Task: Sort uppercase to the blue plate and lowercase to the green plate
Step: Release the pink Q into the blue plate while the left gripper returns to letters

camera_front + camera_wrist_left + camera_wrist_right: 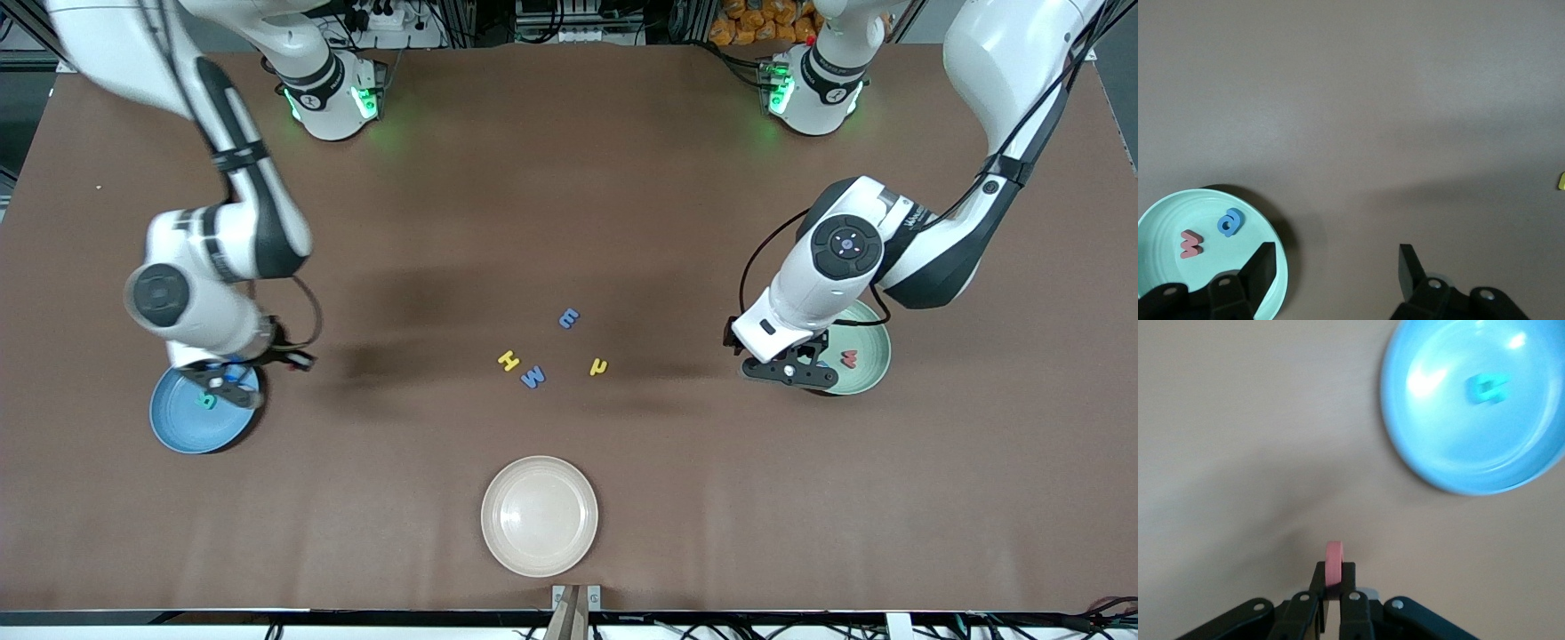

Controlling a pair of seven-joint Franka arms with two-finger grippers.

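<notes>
**Right hand carried a red letter by the blue plate; left hand hung empty at the green plate**

The right hand had its fingers pinched together on the red letter, held edge-on, up in the air over the rim of the blue plate. From the wrist the brown surface lay right under the letter, with the plate just beside it. The green R lay inside the blue plate.

The left hand had its fingers spread apart with nothing between them. It hung over the edge of the green plate on the side toward the middle of the surface. In that plate lay the red w and the blue a, close to each other but not touching.

Four letters sat loose near the middle of the surface: the blue E farthest from the front camera, the yellow H and the yellow h nearer, and the blue M nearest, just beside the H.

The beige plate stood nearest the front camera, well apart from the letters.
</notes>
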